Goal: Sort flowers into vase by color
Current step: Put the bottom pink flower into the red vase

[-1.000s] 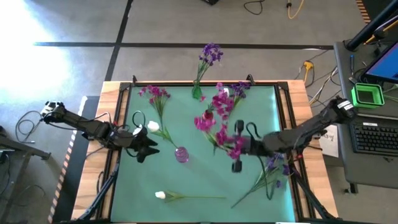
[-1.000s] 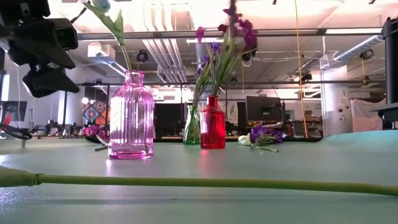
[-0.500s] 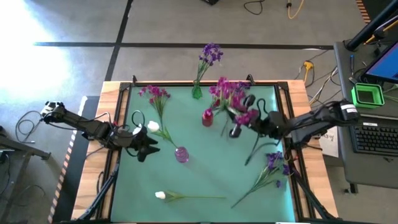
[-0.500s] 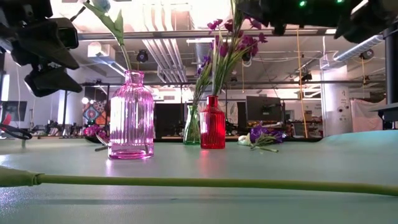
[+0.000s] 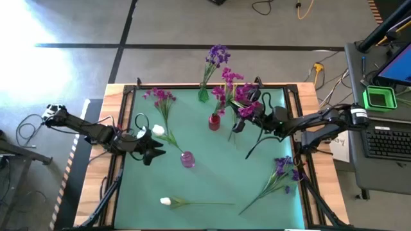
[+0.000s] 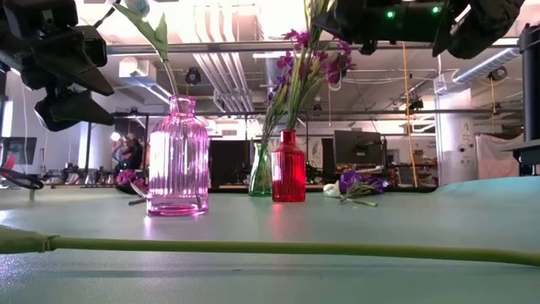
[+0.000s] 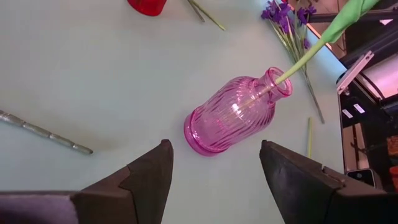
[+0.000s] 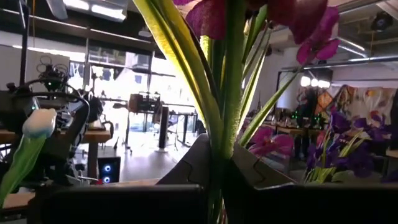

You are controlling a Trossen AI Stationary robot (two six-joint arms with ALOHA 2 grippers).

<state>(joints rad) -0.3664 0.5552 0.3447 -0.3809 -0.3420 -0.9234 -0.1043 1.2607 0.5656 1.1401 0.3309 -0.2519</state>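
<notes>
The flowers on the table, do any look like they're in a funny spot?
Yes, a few flowers lie flat instead of standing in vases: a white flower near the front edge, purple flowers on the right side, and pink flowers at the back left. The right end effector holds a pink bunch beside the red vase.

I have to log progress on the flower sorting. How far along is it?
Done: a white flower in the pink vase, purple in the green vase. In hand: right gripper holds a magenta stem by the red vase. Left: loose magenta flower, purple flowers, white flower.
</notes>
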